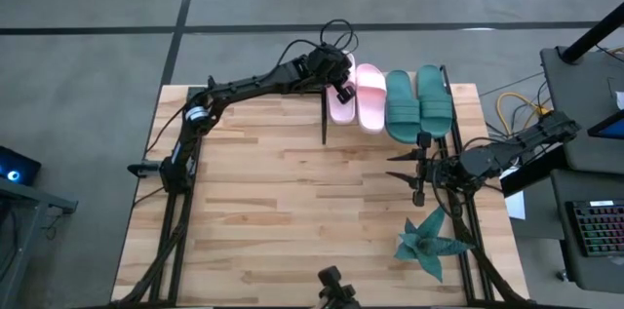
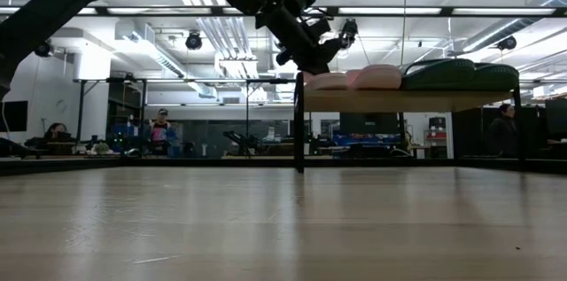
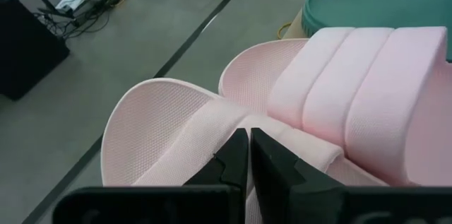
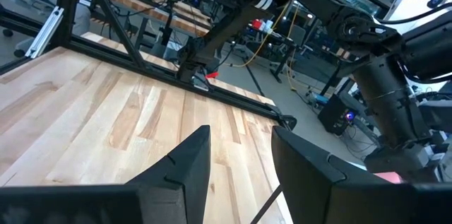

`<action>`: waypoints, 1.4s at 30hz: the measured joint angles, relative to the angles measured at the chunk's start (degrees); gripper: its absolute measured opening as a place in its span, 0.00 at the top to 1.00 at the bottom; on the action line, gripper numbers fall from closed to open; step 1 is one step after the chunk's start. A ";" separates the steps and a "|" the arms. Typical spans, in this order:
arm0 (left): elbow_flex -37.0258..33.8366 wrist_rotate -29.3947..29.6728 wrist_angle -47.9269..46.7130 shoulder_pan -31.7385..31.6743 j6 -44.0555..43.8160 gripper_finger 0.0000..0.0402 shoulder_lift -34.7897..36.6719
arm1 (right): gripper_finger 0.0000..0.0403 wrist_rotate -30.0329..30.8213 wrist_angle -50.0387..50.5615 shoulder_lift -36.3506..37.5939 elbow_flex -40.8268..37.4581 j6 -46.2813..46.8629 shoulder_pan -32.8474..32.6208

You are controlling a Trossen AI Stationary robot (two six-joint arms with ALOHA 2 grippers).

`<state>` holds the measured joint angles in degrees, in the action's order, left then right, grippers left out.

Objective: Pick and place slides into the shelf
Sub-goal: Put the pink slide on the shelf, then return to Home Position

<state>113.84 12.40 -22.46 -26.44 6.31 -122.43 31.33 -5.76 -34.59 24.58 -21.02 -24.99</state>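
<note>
Slides: four in all, two pale pink slides [image 1: 363, 95] and two teal-green slides [image 1: 417, 102], every one lying on the shelf [image 2: 403, 100].
Row order: the pink pair at the shelf's left end, the green pair at its right end, side by side and touching.
Shelf: one, standing at the table's [image 1: 292, 202] far edge, right of the middle.
Left gripper [image 1: 343, 86]: over the outermost pink slide at the shelf's left end; fingers [image 3: 233, 157] pressed together, tips against that slide's strap, nothing between them.
Right gripper [image 1: 414, 168]: one, high over the table near its right edge, in front of the shelf; fingers [image 4: 185, 160] apart and empty.
Spiky teal plant [image 1: 429, 243]: one, at the table's near right corner.
</note>
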 joint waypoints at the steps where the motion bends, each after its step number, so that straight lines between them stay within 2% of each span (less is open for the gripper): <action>1: -0.15 -0.02 -0.04 0.00 0.02 0.99 0.00 | 0.65 0.00 0.00 0.00 0.00 0.00 -0.02; 5: -0.63 -0.33 0.33 0.29 0.03 0.99 -0.02 | 0.65 0.00 -0.02 0.00 0.00 0.00 -0.02; 9: 0.90 -5.76 1.03 0.51 -0.51 0.99 1.00 | 0.65 0.01 -0.02 0.00 0.00 0.02 -0.01; 17: 2.49 -10.94 -1.49 3.45 -1.23 0.99 7.26 | 0.65 0.04 0.89 0.02 0.00 0.03 -0.02; 24: -0.73 -27.14 -1.16 7.71 -1.53 0.98 13.47 | 0.65 0.04 0.81 0.04 0.00 0.04 -0.01; 27: -3.07 -29.19 -0.27 11.13 -1.19 0.93 15.38 | 0.65 0.04 0.81 0.04 0.00 0.04 -0.02; 34: -8.21 -29.25 0.26 20.62 2.38 0.72 16.48 | 0.65 0.04 0.80 0.04 0.02 0.37 0.00; 36: -9.61 -26.92 0.54 23.02 3.44 0.69 16.67 | 0.65 0.04 0.80 0.04 0.02 0.46 -0.02; 42: -15.48 -2.09 0.99 30.50 6.03 0.67 17.08 | 0.65 0.02 0.81 0.04 0.02 0.52 0.00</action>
<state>98.35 10.31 -21.47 4.06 12.33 -105.35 31.36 -4.95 -34.54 24.60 -20.49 -24.99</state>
